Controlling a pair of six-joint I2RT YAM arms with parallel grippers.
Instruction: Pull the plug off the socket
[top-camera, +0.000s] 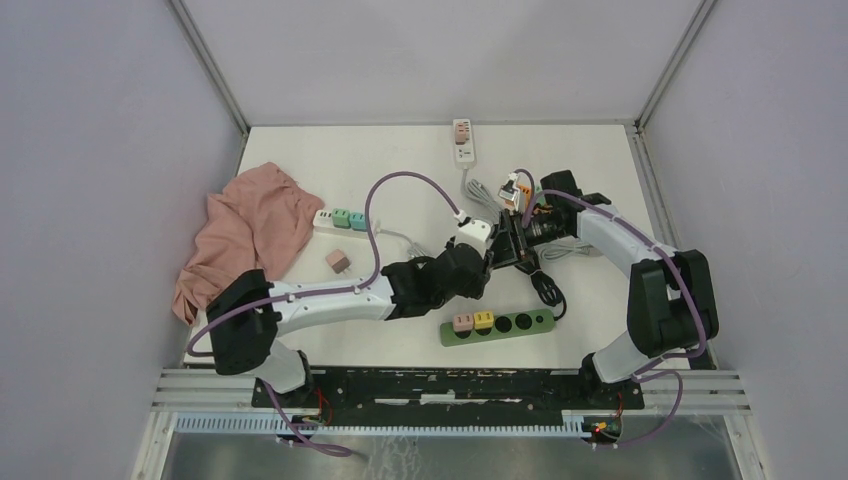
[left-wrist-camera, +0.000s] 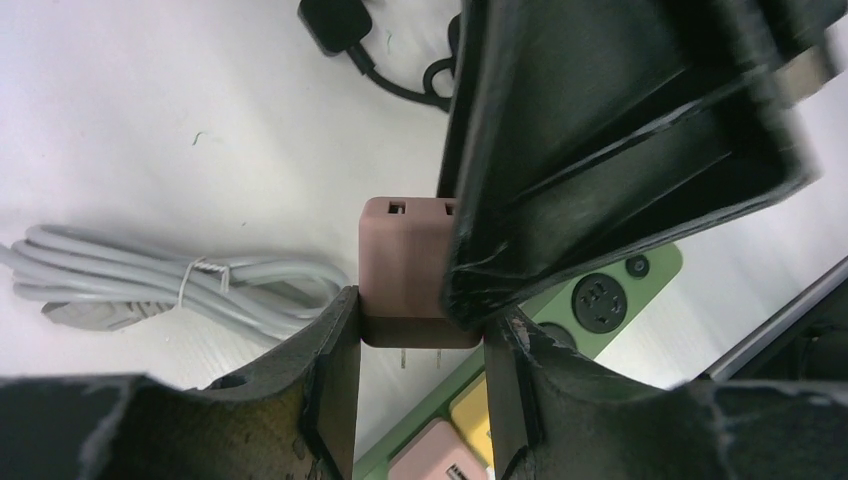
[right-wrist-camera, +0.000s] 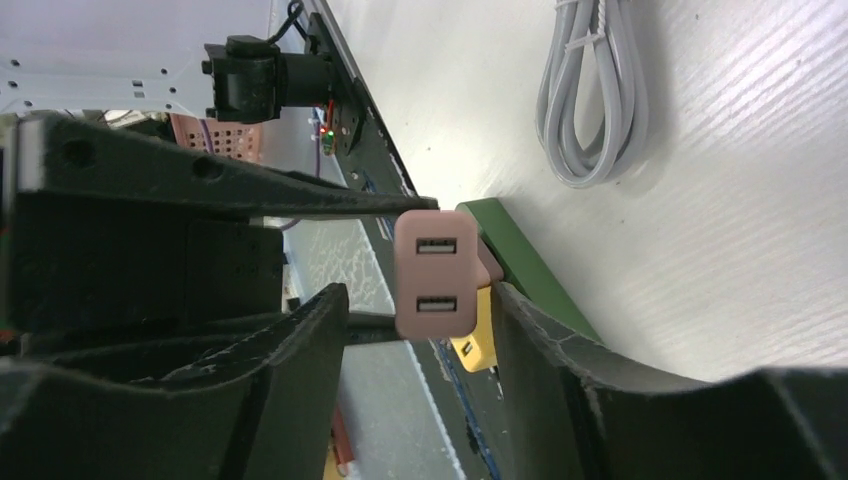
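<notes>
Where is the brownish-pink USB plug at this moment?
The USB plug is mid-table, pinched in the left gripper with its prongs bare, as the left wrist view shows. It sits just beyond the green power strip, and the right gripper straddles it with open fingers.

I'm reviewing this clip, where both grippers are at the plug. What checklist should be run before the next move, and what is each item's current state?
1. Plug out of the socket: ok, its bare prongs hang above the green power strip.
2. Left gripper clamped on the plug: ok.
3. Right gripper straddling the plug: ok, one finger on each side.
4. Right gripper's fingers touching the plug: cannot tell.
5. Grey cable clear of both grippers: ok.
6. Neighbouring pink plug and yellow plug seated: ok.
</notes>
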